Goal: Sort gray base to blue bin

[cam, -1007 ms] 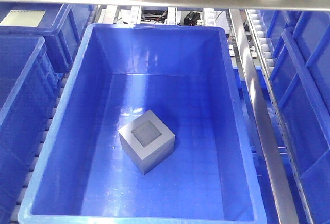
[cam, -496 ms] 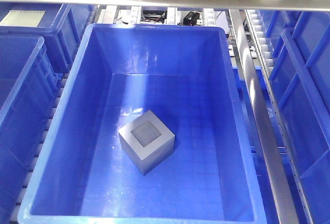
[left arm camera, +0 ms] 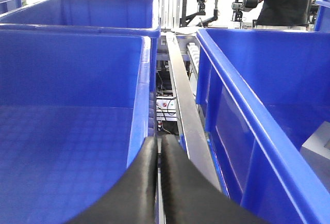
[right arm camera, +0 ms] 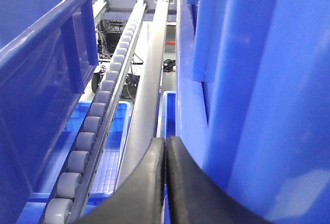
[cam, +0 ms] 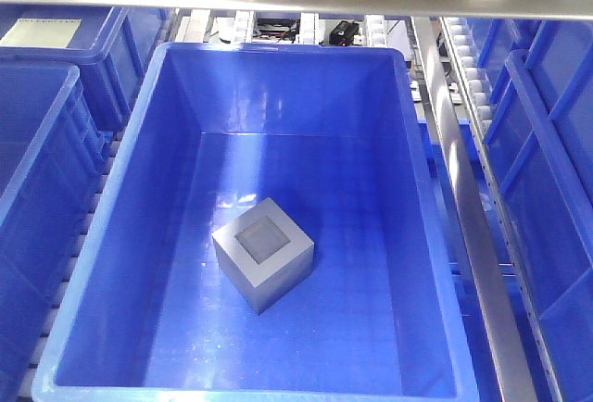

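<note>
Nothing moved: gray base (cam: 264,252) rests inside blue bin (cam: 139,143); left gripper (left arm camera: 159,154), right gripper (right arm camera: 165,154) seemingly clenched, empty.

Only the fingers of each tool show, and only in the wrist views; the front-facing view shows no part of the robot. The left tool (left arm camera: 158,182) has two matte black fingers (left arm camera: 136,188), smooth and broad at the bottom edge of the picture, curving and narrowing toward rounded tips, with just a thin dark seam between them. The right tool (right arm camera: 165,177) looks the same: two plain black fingers (right arm camera: 188,182) with a soft sheen along their curved backs, tapering to blunt tips. No cables, screws or markings can be seen on either.
</note>
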